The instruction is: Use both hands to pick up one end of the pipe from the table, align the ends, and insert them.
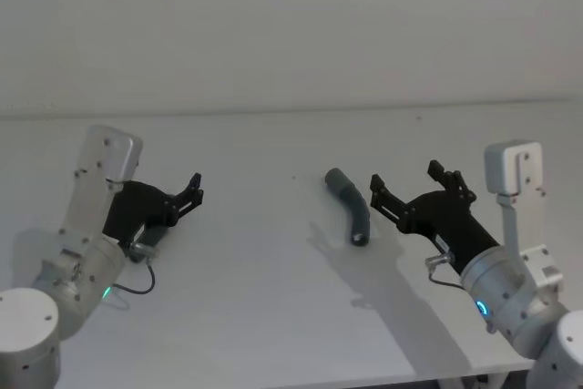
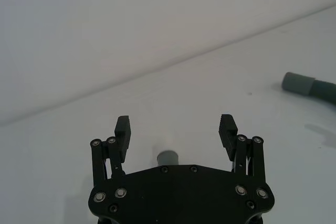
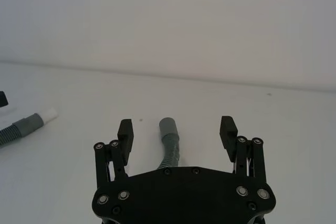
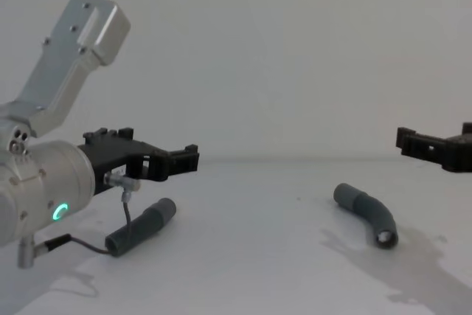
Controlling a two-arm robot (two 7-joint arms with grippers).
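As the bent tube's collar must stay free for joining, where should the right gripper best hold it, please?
Grip the bent tube on its ribbed middle, short of the collar. Bring the right gripper down from above, jaws open astride it: it lies flat on the table, lined up between them.

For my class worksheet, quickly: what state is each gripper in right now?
Left gripper: open, holding nothing; the straight tube lies under its jaws.
Right gripper: open, holding nothing; the bent tube lies untouched beside it.
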